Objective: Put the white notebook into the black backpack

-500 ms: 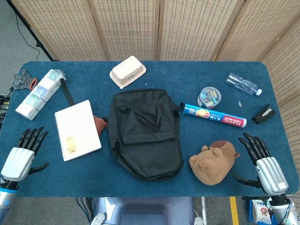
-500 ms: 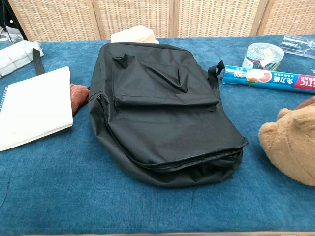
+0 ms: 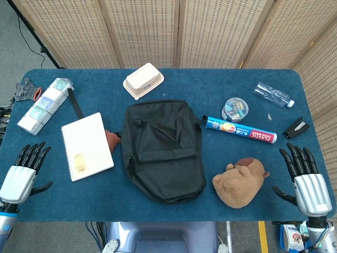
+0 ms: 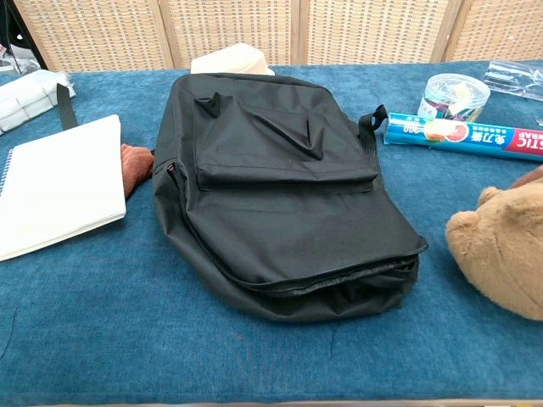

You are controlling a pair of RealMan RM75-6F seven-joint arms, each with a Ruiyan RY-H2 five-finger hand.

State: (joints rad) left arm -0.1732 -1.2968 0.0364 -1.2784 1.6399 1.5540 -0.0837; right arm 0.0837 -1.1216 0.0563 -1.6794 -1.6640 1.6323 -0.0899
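Lay flat on the blue table [image 3: 210,211]: black backpack [image 3: 162,156], right in the middle, front pocket facing up. In the chest view, showed a zipper line curving along the near side of the backpack [image 4: 280,203]; could not tell if zipped all the way.

Sat left of the bag, just beside it: white notebook [image 3: 87,146], closed, spiral edge on the far-left side, small yellow sticker near its bottom. In the chest view, showed its white cover [image 4: 55,185] at the left edge. Peeked out between notebook and bag: small red-brown cloth thing [image 3: 111,138].

Hung at the near left corner of the table: left hand [image 3: 22,175], fingers spread and pointing up, holding nothing. Stayed well apart from the notebook. Hung at the near right corner: right hand [image 3: 305,179], fingers spread too, also empty.

Lay just left of the right hand: brown plush toy [image 3: 240,182], close to the bag. Farther back on the right: blue roll box [image 3: 240,130], round clear tub [image 3: 235,109], clear plastic bottle [image 3: 273,95], small black stapler [image 3: 296,127].

Behind the bag: white lidded box [image 3: 143,80]. At the far left: wrapped pack [image 3: 44,104] and dark gloves [image 3: 26,90].
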